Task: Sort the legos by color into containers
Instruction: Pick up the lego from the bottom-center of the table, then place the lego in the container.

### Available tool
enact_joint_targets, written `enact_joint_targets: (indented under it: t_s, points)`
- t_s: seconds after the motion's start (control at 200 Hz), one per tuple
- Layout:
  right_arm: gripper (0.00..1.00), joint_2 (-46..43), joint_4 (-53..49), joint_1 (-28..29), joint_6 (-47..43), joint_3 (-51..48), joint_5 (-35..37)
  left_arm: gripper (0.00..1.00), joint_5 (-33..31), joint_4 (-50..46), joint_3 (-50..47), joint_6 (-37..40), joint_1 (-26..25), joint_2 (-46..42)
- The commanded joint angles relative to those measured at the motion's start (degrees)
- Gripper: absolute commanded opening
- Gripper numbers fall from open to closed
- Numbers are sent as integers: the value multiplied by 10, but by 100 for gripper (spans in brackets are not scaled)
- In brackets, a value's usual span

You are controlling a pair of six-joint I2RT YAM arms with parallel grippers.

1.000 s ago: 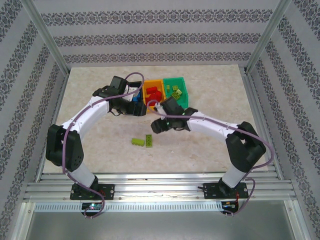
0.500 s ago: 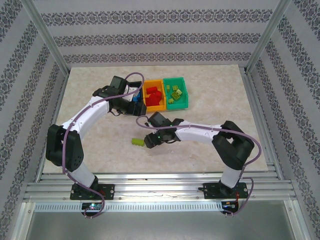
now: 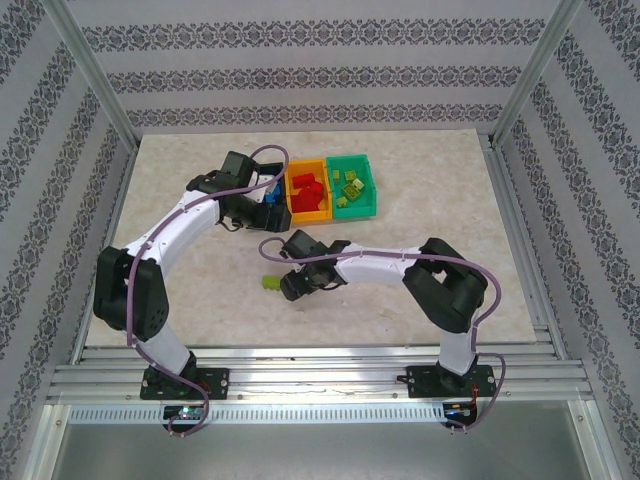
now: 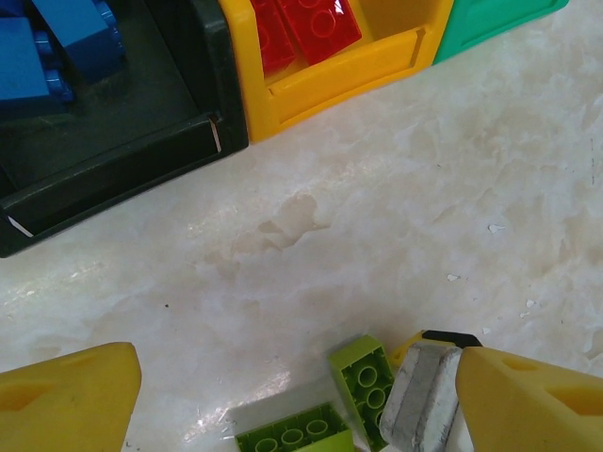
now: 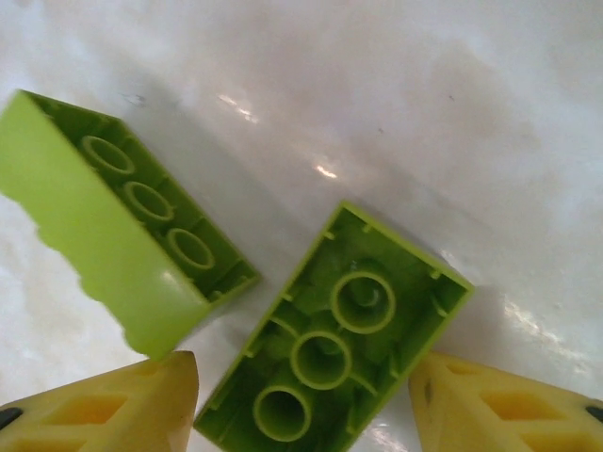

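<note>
Pale marbled table [image 3: 420,170] inside patterned walls. Landmark: orange-yellow bin [image 3: 312,213], holding red bricks [image 3: 307,190]. The black bin [image 4: 141,160] sits against its left side with blue bricks [image 4: 57,38] inside. The green bin [image 3: 365,208] sits against its right side with lime bricks [image 3: 350,185] inside.

Left gripper [image 4: 297,363] hangs just on the near side of the black bin, jaws spread wide, released. Right gripper [image 5: 301,377] is low over the table, well to the near side of the orange-yellow bin. Its jaws are apart, straddling an upturned lime brick [image 5: 330,348] that lies on the table. A second lime brick [image 5: 122,245] lies on its side just beside it.
</note>
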Motion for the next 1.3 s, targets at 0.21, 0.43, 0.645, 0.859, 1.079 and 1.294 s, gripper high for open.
enact_joint_targets:
  t_s: [0.21, 0.43, 0.645, 0.859, 1.079, 1.294]
  points:
    - [39, -45, -17, -22, -2, -31, 61, 87, 8, -20, 16, -1, 7, 6]
    - [37, -120, 9, -107, -16, -67, 29, 87, 9, -20, 16, 0, 7, 10]
    - [38, -139, 23, -225, -45, -43, -17, 87, 11, -21, 16, 0, 7, 14]
    - [39, -98, 17, -310, -69, 43, -38, 87, 17, -21, 18, 1, 7, 22]
    - [41, -19, 8, -343, -74, 148, -62, 87, 23, -20, 18, 0, 7, 27]
    - [52, 70, -18, -348, -83, 266, -67, 87, 28, -21, 20, 0, 7, 33]
